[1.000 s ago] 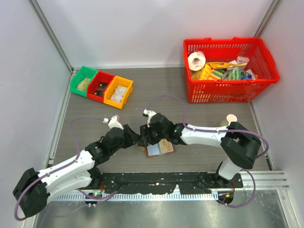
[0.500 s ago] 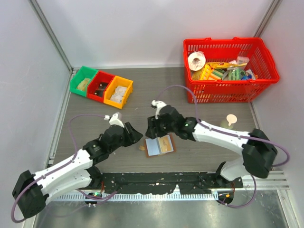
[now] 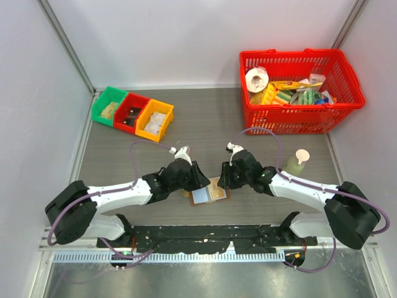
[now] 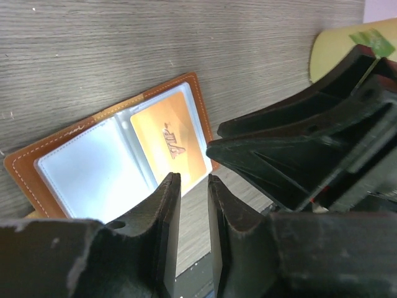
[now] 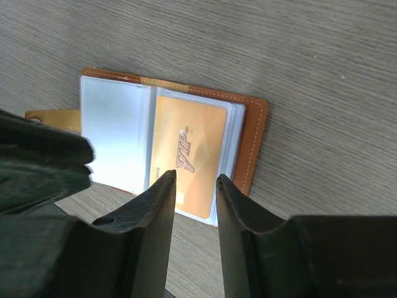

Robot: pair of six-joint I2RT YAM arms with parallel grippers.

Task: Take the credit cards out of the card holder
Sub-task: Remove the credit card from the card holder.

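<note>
Both jaws empty, card holder lying between

Overhead, close wrist views sharing card holder

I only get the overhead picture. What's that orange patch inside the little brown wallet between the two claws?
Observer: The right wrist camera shows an orange card with "VIP" in script, in a clear sleeve of the card holder.
Operator: And the other half?
Observer: A pale panel, bluish-white. I can't tell whether a card sits inside.
Operator: Is either claw holding anything?
Observer: No. The left gripper and the right gripper each show a gap between the fingers with nothing in it.
</note>
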